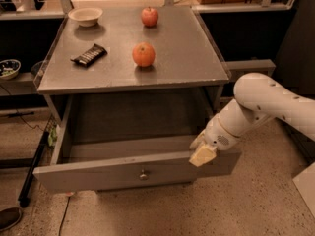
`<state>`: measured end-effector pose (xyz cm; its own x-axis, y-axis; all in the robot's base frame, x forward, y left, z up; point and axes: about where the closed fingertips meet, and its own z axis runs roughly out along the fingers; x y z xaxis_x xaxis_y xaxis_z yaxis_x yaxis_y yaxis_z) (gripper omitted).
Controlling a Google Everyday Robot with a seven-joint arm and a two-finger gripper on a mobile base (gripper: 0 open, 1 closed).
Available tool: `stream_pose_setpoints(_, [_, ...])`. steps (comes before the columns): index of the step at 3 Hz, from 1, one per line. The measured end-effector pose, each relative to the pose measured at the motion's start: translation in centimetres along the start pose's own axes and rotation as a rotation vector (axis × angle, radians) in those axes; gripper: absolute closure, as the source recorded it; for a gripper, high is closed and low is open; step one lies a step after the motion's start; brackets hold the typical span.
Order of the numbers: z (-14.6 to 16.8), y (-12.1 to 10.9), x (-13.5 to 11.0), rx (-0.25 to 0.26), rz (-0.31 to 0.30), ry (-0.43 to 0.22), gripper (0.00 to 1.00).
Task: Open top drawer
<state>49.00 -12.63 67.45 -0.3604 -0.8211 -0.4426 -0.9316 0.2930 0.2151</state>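
The top drawer [108,173] is a wide grey drawer pulled well out from under the metal table [172,68]. Its deep grey box stands open and looks empty. A small round knob [143,174] sits at the middle of its flat front panel. My gripper [202,154] is at the right part of the front panel's top edge, right of the knob, on the end of my white arm [261,107], which comes in from the right. Its pale tip overlaps the panel's rim.
On the table top lie an orange [143,54], a red apple [149,16], a white bowl [85,15] and a dark snack bar [88,54]. A shelf with a small bowl [8,68] is at the left. A cable [29,127] runs on the floor at the left.
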Motion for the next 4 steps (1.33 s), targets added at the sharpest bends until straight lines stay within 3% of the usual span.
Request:
stream_pose_setpoints(2, [-0.2, 0.7, 0.5, -0.003, 0.011, -0.014, 1.00])
stream_pose_setpoints(4, [-0.9, 3.6, 1.2, -0.014, -0.008, -0.078, 1.00])
